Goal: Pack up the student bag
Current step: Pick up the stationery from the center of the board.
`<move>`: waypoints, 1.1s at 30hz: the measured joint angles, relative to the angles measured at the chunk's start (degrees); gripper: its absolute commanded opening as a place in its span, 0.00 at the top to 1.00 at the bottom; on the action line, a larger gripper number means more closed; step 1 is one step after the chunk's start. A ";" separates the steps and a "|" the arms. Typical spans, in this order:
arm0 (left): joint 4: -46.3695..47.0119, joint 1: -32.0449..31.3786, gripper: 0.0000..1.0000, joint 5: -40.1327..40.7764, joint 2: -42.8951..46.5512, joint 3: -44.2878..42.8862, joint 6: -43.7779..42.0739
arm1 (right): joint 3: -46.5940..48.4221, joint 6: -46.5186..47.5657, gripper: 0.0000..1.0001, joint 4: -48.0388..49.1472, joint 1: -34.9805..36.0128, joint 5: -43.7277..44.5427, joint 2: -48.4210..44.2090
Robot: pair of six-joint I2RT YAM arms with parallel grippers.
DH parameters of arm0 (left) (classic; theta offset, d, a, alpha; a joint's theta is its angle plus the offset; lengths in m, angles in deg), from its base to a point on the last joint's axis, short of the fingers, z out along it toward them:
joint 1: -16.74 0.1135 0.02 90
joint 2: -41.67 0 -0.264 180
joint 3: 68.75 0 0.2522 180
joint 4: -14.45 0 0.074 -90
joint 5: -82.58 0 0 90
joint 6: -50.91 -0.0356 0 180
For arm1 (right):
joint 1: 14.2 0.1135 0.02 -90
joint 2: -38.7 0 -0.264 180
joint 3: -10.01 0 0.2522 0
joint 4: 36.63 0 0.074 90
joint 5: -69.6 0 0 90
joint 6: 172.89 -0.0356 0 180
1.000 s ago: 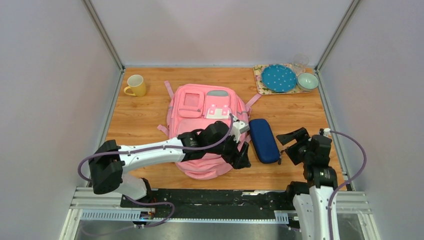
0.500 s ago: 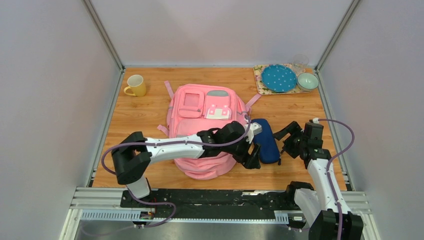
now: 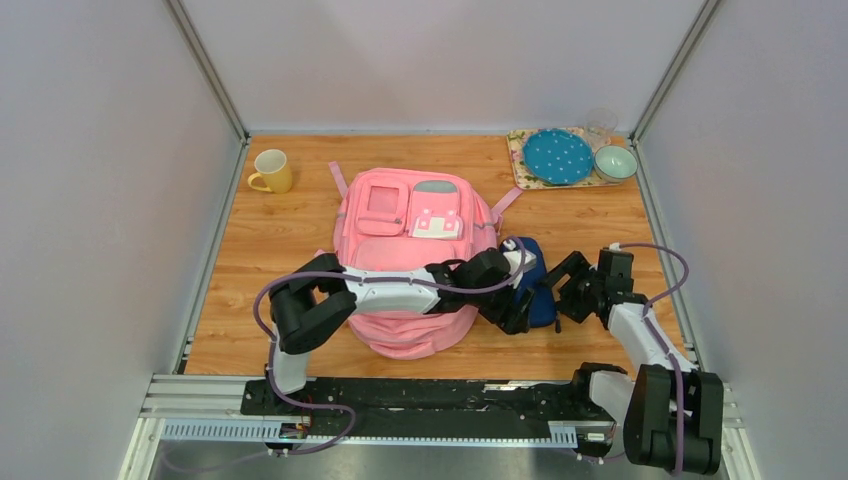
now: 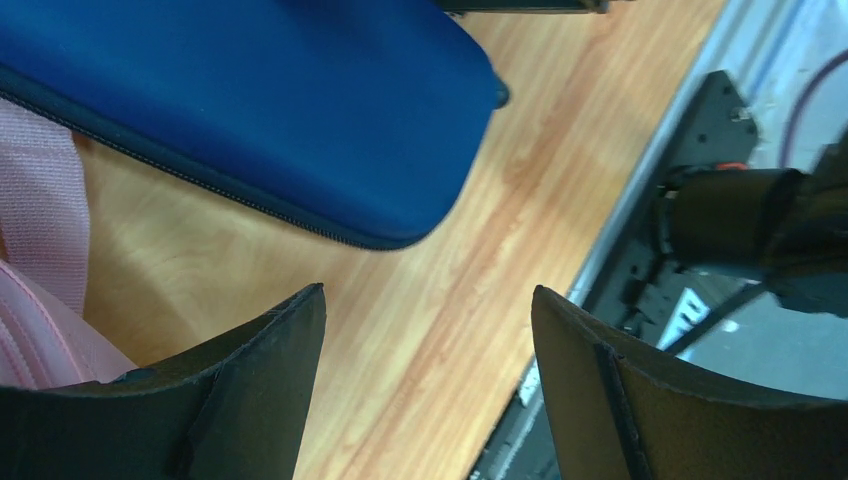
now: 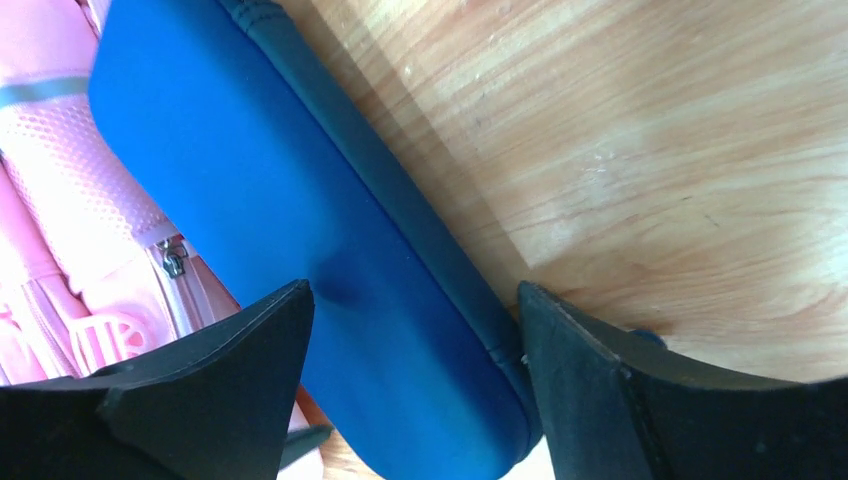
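The pink student bag lies flat at the middle of the wooden desk, pockets up, with a navy pouch just beside its right edge. The left pincer hangs open by the pouch's near end. The right pincer is open above the pouch, gripping nothing

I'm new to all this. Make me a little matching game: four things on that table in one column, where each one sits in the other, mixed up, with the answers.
Things:
1. mug
2. student bag
3. blue pouch
4. dotted plate

Places:
A. on the tray, far right corner
B. lying just right of the bag
C. middle of the table
D. far left corner

Pairs: 1-D, 2-C, 3-B, 4-A
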 measured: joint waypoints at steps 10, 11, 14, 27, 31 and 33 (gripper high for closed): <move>8.57 0.00 0.18 -0.74 -3.87 4.98 -1.20 | -4.76 -0.74 0.21 4.70 -0.09 -9.09 -3.45; 9.22 0.02 0.18 -1.03 -3.91 5.29 -1.25 | -5.20 -0.92 0.21 4.76 -0.09 -9.49 -4.81; 9.57 0.09 0.18 -2.23 -3.91 5.40 -1.53 | -5.97 -1.51 0.21 5.18 -0.37 -10.34 -8.11; 9.77 0.42 0.19 -6.32 -4.35 5.38 -1.81 | -5.07 1.31 0.40 8.66 -1.01 -13.64 -5.68; 9.88 0.52 0.20 -6.99 -4.48 5.35 -2.05 | -3.02 4.50 0.35 6.58 -1.07 -13.99 -2.89; 10.05 0.52 0.21 -7.65 -4.59 5.33 -2.10 | -2.40 6.05 0.34 5.57 -1.07 -14.27 -2.14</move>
